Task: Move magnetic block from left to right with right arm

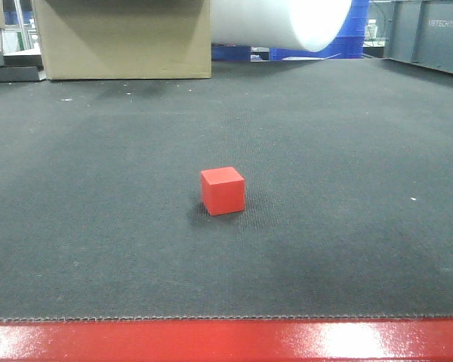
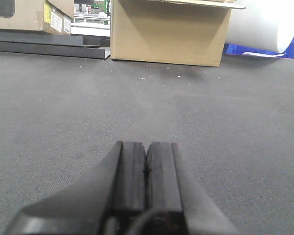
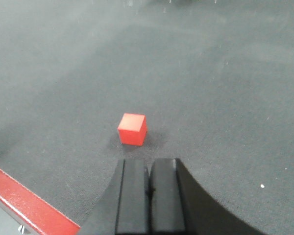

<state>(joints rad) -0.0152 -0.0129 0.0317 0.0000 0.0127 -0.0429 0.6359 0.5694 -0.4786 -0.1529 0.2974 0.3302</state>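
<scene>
1. I see a small red cube, the magnetic block (image 1: 223, 191), sitting flat on the dark grey fuzzy tabletop (image 1: 347, 226). Nothing is touching it.
2. In the front view the block is near the middle of the tabletop, a bit closer to the shiny red front edge (image 1: 226, 341) than to the back.
3. In my right wrist view the block (image 3: 132, 129) sits on the mat just in front of the right gripper (image 3: 149, 169), a little to the left of its tips, with the gripper well above it.
4. The black fingers (image 3: 132, 196) of the right gripper are pressed together. They hold nothing.
5. The red edge (image 3: 29, 208) of the tabletop shows in the bottom left corner of that view.
6. In my left wrist view the left gripper (image 2: 146, 152) is held level, well above the bare grey mat. Its black fingers (image 2: 130, 181) are pressed together too, and they hold nothing.
7. I cannot see the block in the left wrist view.
8. At the back of the tabletop stands a big brown cardboard box (image 1: 124, 38).
9. Next to the box lies a fat white roll (image 1: 287, 21), with blue crates (image 1: 355, 30) behind it.
10. A flat black board (image 2: 49, 46) lies at the back left, with another brown box (image 2: 32, 14) on top of it.
</scene>
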